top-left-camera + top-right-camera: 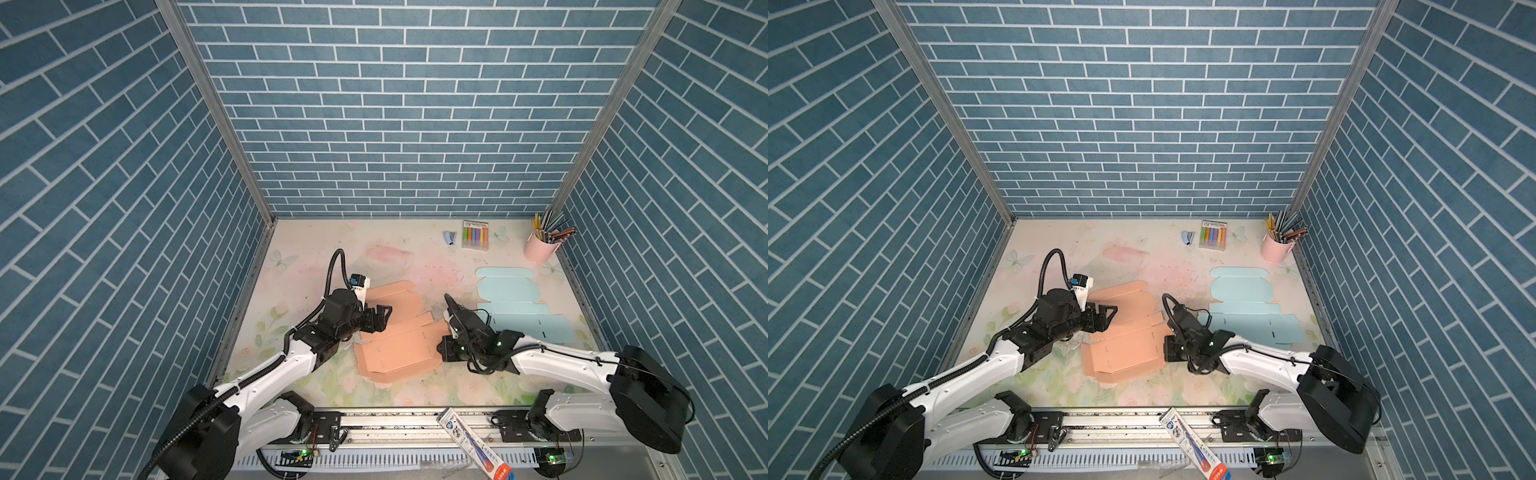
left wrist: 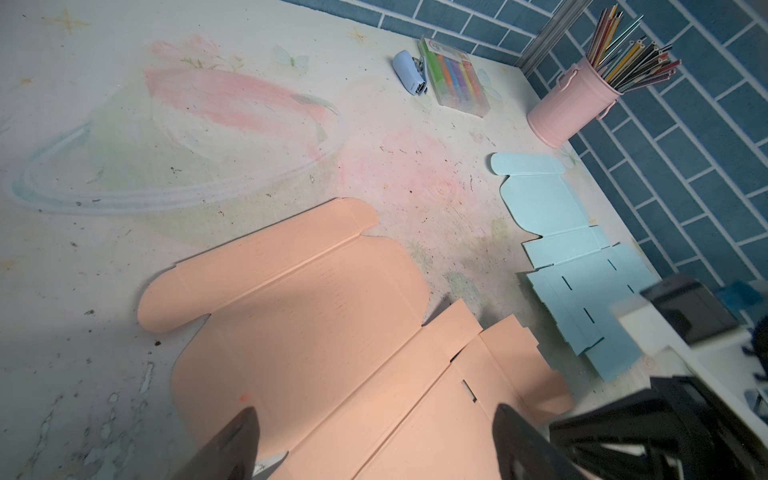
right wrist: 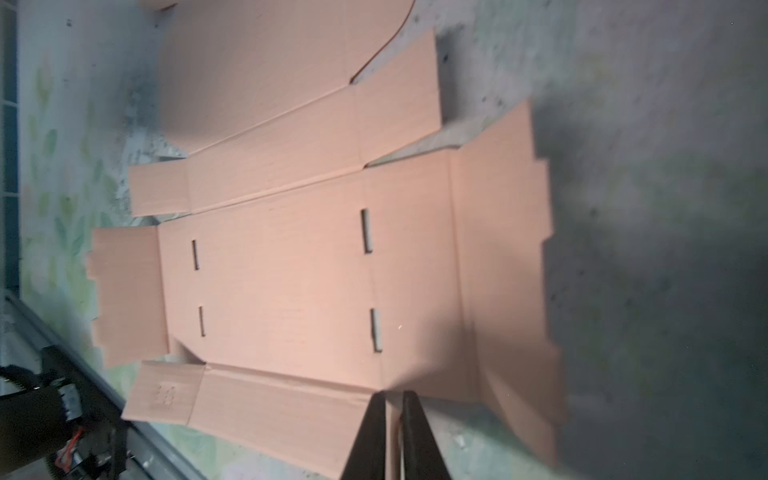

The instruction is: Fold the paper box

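Two flat boxes: one peach box (image 1: 399, 345), one blue box (image 1: 515, 307).

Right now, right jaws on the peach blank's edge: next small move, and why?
Probably lift the right jaws slightly, swinging inward to hinge the pinched edge up along its crease. They look shut on the right edge of the flat peach cardboard box blank, which lies unfolded. The left jaws hang open over its left side, holding nothing, so keep the lift small.
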Controlling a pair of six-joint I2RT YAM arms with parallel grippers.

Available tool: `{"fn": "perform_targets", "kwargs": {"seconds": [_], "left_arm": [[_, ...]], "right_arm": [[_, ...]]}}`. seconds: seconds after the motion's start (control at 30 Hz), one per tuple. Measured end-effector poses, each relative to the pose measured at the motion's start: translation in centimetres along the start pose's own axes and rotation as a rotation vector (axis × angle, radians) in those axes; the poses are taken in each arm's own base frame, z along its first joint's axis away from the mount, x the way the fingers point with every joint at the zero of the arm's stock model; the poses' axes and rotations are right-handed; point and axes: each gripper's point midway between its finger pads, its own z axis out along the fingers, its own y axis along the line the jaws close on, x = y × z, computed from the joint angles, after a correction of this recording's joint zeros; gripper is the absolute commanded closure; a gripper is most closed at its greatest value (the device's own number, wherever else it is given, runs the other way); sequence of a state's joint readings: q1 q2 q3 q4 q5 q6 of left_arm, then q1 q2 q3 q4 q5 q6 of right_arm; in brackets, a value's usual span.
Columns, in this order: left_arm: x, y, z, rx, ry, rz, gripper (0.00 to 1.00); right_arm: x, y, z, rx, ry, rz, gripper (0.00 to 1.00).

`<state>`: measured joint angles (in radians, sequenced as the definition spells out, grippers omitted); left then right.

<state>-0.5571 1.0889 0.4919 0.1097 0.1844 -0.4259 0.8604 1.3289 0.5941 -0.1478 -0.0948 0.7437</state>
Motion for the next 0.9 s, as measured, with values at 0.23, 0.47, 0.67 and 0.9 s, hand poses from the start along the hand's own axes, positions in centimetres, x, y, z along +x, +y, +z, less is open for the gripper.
{"fn": "perform_targets", "kwargs": {"seconds": [0.23, 0.47, 0.67, 0.9], "left_arm": [[0.8, 0.5, 0.4, -0.016, 0.033, 0.013, 0.11], [1.5, 0.8, 0.2, -0.023, 0.043, 0.011, 0.12], [2.2, 0.8, 0.7, -0.013, 0.068, 0.004, 0.12], [1.9, 0.2, 1.1, 0.008, 0.078, 0.007, 0.12]], "right_arm": [[-3.8, -2.2, 1.6, 0.070, 0.078, -0.128, 0.87], [-4.8, -0.4, -0.4, 0.023, 0.063, -0.201, 0.59], [-5.5, 0.1, -3.4, 0.009, -0.019, -0.204, 0.48], [-2.9, -2.3, -1.0, 0.072, 0.087, -0.180, 0.51]]}}
